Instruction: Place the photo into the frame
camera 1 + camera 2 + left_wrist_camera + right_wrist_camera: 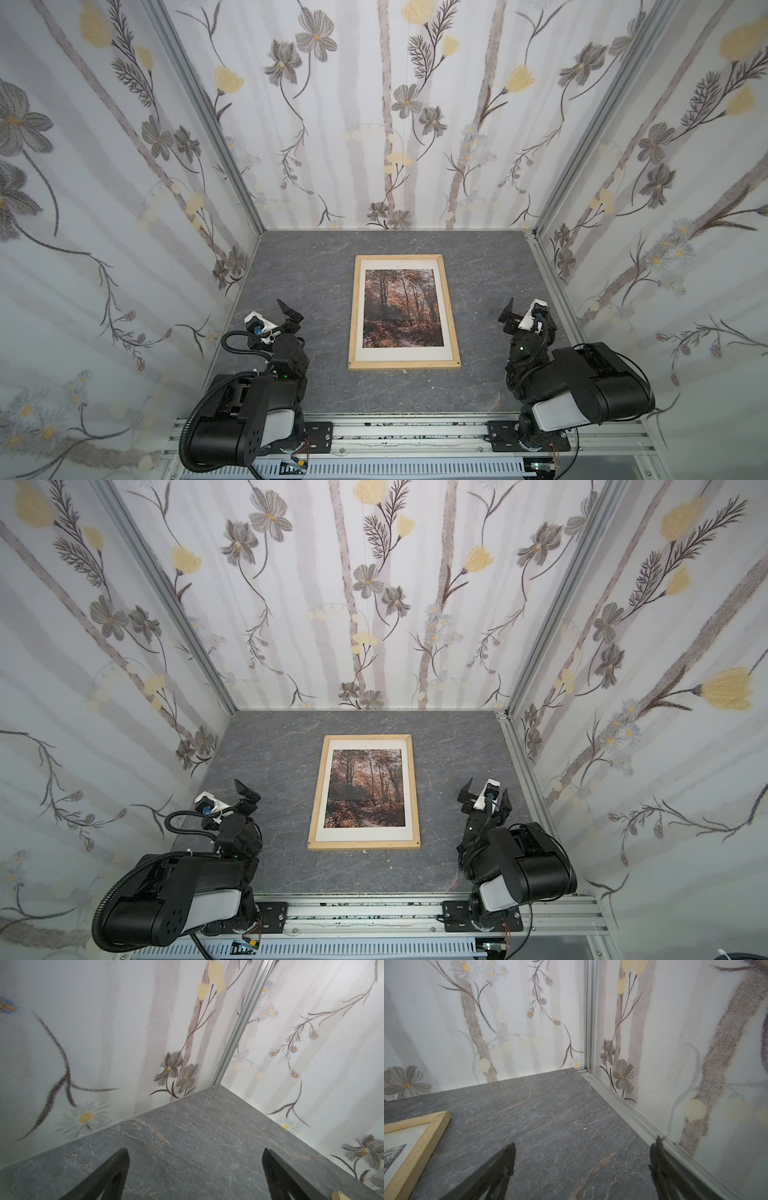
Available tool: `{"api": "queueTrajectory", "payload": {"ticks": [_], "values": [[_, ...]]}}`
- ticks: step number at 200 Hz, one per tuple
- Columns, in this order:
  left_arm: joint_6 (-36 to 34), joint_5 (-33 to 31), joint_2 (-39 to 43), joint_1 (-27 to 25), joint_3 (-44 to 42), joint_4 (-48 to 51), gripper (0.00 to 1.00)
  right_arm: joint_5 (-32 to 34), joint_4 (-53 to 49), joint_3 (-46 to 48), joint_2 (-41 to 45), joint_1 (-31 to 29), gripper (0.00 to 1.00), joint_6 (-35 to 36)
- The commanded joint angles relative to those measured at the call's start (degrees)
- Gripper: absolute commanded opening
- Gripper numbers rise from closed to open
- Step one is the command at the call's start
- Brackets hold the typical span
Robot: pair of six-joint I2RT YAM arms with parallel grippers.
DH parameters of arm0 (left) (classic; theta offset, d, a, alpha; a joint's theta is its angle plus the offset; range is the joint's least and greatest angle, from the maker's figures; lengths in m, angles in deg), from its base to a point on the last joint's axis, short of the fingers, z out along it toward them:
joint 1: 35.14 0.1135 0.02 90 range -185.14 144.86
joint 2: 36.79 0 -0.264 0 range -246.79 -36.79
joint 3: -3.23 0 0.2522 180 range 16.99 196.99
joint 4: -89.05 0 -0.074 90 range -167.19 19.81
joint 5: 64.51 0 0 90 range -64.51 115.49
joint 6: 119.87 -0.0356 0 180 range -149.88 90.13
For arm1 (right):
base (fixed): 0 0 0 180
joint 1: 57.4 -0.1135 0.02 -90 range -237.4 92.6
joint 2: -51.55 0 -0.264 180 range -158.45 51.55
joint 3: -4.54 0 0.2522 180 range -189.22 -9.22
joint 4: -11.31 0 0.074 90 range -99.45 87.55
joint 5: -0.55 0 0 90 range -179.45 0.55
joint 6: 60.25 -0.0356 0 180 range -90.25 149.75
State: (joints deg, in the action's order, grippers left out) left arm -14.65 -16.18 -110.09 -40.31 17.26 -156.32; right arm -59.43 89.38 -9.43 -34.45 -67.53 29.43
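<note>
The pale wooden frame (404, 365) (363, 845) lies flat in the middle of the grey table in both top views. The photo (401, 307) (365, 787) sits inside it, autumn forest picture up, white border all round. My left gripper (291, 318) (245, 796) hovers left of the frame, open and holding nothing. My right gripper (525, 309) (486, 789) is to the frame's right, also open and empty. Only bare table shows between the left gripper's (195, 1150) fingers. The right gripper (585, 1144) likewise spans bare table, with a frame corner (431, 1128) and photo border (404, 1138) beside it.
Flowered wallpaper panels (374, 124) close the table on three sides, with aluminium posts in the corners. A metal rail (629, 1113) runs along the right wall's foot. The arms' bases sit on an aluminium rail (415, 432) at the front edge. A frame corner (338, 1194) shows in the left wrist view.
</note>
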Motion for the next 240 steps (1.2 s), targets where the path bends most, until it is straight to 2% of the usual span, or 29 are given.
{"api": "queueTrajectory", "payload": {"ticks": [1,19,32,94,142,157,170,175,182,190,210,225,240], "values": [[0.0,1.4,-0.2,0.1,-0.9,-3.8,1.00,-5.6,11.8,2.5,-0.8,-0.1,1.00,3.1],[-0.2,2.1,-0.1,0.1,-1.1,-4.2,1.00,-7.7,7.8,0.3,-1.8,0.1,1.00,3.4],[-0.2,2.4,-0.2,0.3,-1.0,-4.0,1.00,-7.5,9.4,-0.3,-3.7,0.2,1.00,3.6],[-1.6,6.9,-0.4,0.7,-0.8,-4.5,1.00,-6.9,2.7,-2.8,-2.2,0.7,1.00,2.5],[-2.4,9.9,-1.3,1.5,-1.8,-7.4,1.00,-7.0,2.7,-2.9,-2.1,0.7,1.00,2.5],[-2.1,9.4,-3.4,2.0,-3.0,-11.9,1.00,-6.9,2.7,-2.8,-2.2,0.7,0.99,2.5],[-1.3,8.3,-12.9,2.9,-3.6,-22.7,1.00,-6.9,2.7,-2.8,-2.2,0.8,1.00,2.5],[-2.0,9.3,-14.6,3.5,-2.4,-24.5,1.00,-6.9,2.7,-2.8,-2.2,0.8,1.00,2.4],[-1.7,13.4,-11.3,4.4,-1.0,-17.2,1.00,-6.9,2.7,-2.8,-2.2,0.8,1.00,2.5],[-1.8,13.5,-9.8,4.2,0.3,-12.4,1.00,-6.9,2.6,-2.8,-2.2,0.8,1.00,2.5],[-3.8,16.5,-14.6,4.2,-3.0,-24.5,1.00,-6.9,2.4,-2.9,-2.2,0.8,1.00,2.5],[-4.6,17.3,-14.5,3.9,-2.6,-24.3,1.00,-6.7,1.5,-3.3,-2.0,0.8,1.00,2.3],[-7.4,22.1,-15.5,3.5,-1.7,-24.2,1.00,-6.2,-1.9,-4.8,-1.8,1.3,1.00,1.5]]}}
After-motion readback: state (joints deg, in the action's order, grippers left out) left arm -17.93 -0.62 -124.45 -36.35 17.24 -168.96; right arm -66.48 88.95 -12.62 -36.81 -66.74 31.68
